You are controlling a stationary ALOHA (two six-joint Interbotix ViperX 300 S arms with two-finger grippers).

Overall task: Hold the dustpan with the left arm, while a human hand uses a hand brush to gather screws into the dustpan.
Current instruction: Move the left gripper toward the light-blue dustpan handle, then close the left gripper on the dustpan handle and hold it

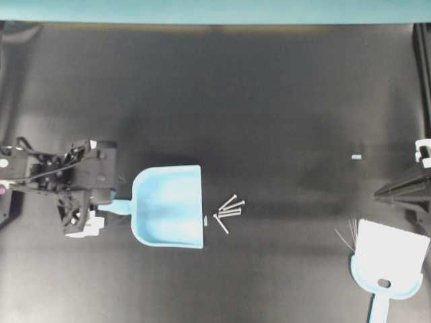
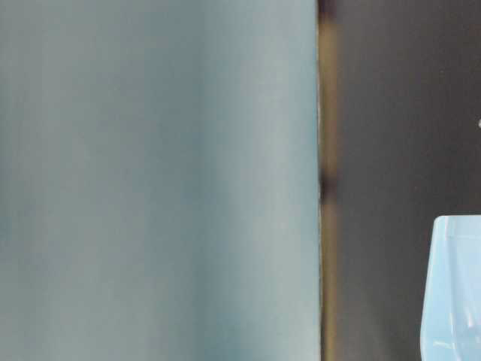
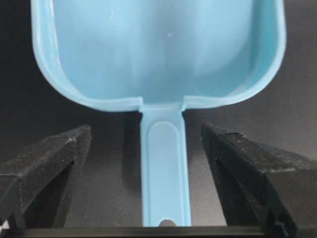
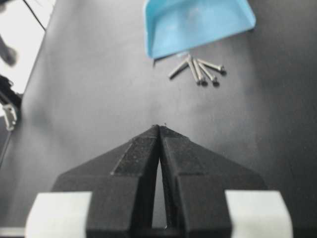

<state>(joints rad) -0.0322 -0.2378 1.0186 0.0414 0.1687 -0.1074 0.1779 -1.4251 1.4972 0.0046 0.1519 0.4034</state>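
Observation:
The light blue dustpan [image 1: 168,205] lies flat on the black table, its open lip facing right toward several silver screws [image 1: 229,208] just beyond it. The left arm's gripper [image 1: 114,203] is open; in the left wrist view its fingers [image 3: 49,168] stand apart on both sides of the dustpan's handle [image 3: 165,168] without touching it. The hand brush [image 1: 390,259] lies at the lower right, bristles up. My right gripper [image 4: 159,128] is shut on nothing, far from the dustpan [image 4: 198,22] and screws [image 4: 198,67]. The human hand is out of view.
A small light blue chip [image 1: 356,157] lies on the table at the right. The right arm [image 1: 404,192] sits at the right edge above the brush. A teal wall [image 2: 158,180] fills most of the table-level view, with a corner of the dustpan [image 2: 455,286] at lower right.

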